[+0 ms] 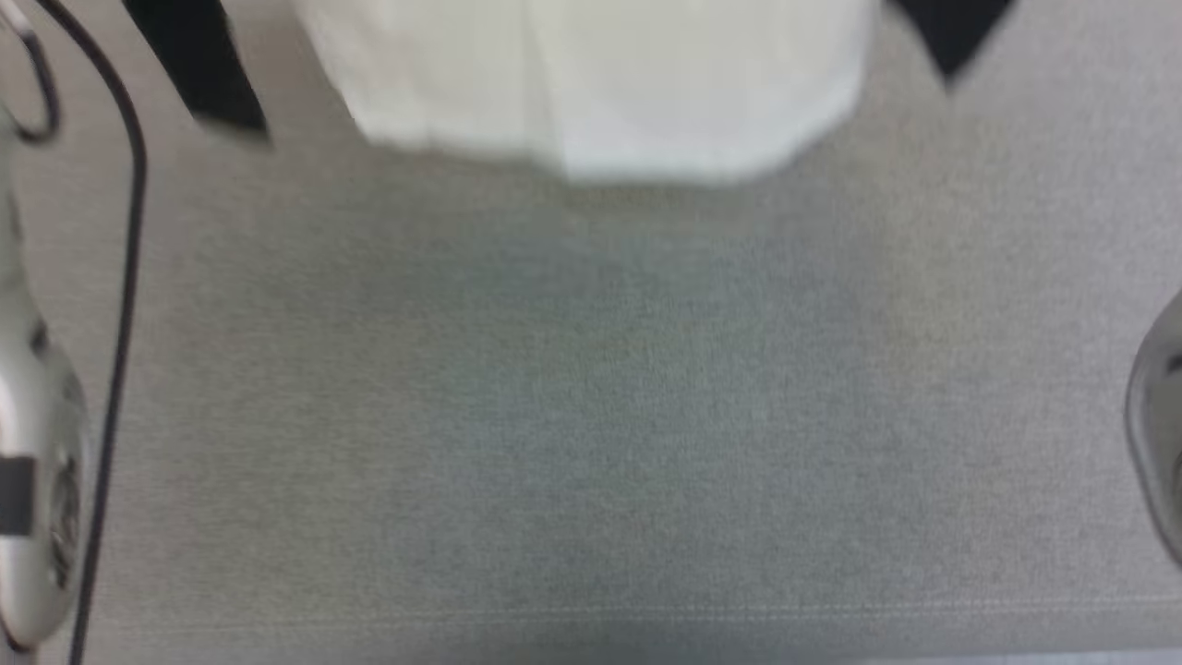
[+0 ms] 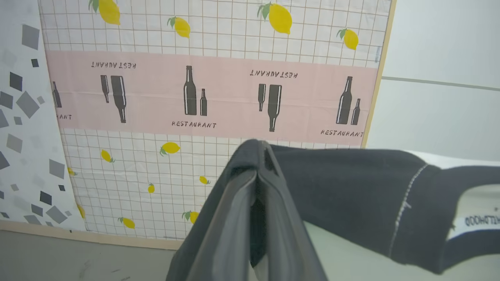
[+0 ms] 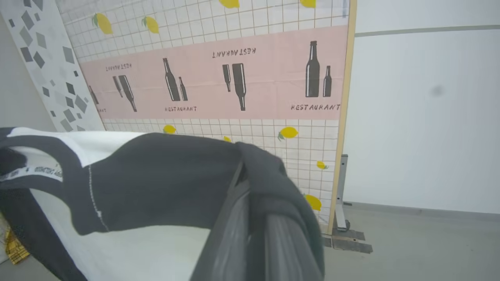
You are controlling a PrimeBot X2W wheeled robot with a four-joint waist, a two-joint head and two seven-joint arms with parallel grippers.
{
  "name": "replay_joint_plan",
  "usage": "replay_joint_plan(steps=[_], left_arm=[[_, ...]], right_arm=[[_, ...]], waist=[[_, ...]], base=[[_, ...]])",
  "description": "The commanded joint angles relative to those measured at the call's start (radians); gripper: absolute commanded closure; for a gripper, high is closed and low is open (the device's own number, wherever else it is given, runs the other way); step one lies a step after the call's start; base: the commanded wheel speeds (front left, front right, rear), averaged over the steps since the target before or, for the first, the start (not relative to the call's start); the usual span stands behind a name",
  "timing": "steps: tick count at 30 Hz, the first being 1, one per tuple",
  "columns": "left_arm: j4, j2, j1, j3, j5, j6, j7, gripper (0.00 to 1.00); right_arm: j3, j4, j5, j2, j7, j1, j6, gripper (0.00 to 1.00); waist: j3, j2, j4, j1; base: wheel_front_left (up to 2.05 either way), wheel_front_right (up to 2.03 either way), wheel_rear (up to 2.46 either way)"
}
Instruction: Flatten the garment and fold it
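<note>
The garment (image 1: 600,92) hangs lifted at the top of the head view. Its white body ends just above the grey table (image 1: 591,416), and a black sleeve (image 1: 203,65) dangles at each side. In the left wrist view my left gripper (image 2: 256,175) is shut on the garment's (image 2: 351,187) black shoulder fabric, which stretches off to the right toward the neck tape (image 2: 480,220). In the right wrist view my right gripper (image 3: 250,183) is shut on the other black shoulder of the garment (image 3: 156,179). The fabric drapes over the fingertips, and the collar with its neck tape (image 3: 35,171) lies to the left.
A black cable (image 1: 125,277) runs down the table's left side beside my pale left forearm (image 1: 37,462). My right forearm (image 1: 1159,416) shows at the right edge. Beyond the table stand a lemon-and-bottle patterned panel (image 3: 234,78), its metal foot (image 3: 343,230) and a white wall.
</note>
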Motion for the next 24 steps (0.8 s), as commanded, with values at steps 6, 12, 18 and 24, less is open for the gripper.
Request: replay_joint_plan(steps=[6, 12, 18, 24], left_arm=[[0.042, -0.014, -0.096, 0.015, 0.017, 0.015, -0.147, 1.00], [0.085, -0.027, -0.051, 0.027, -0.006, 0.000, -0.227, 1.00], [0.147, -0.063, 0.054, 0.031, -0.050, -0.033, -0.296, 1.00], [0.216, -0.090, 0.213, 0.022, -0.084, -0.077, -0.360, 1.00]], right_arm=[[-0.044, 0.136, -0.035, 0.002, -0.162, -0.150, -0.002, 1.00], [-0.008, 0.233, 0.018, 0.002, -0.199, -0.151, -0.002, 1.00], [0.027, 0.253, 0.007, 0.002, -0.221, -0.057, -0.002, 1.00], [0.081, 0.224, 0.069, -0.029, -0.240, 0.149, -0.002, 1.00]], waist=[[0.196, 0.0000, -0.038, -0.0002], [0.261, 0.0000, -0.020, -0.0002], [0.274, 0.0000, 0.017, -0.0002], [0.195, 0.0000, 0.060, -0.0002]], base=[[0.00, 0.00, 0.00], [0.00, 0.00, 0.00], [0.00, 0.00, 0.00], [0.00, 0.00, 0.00]])
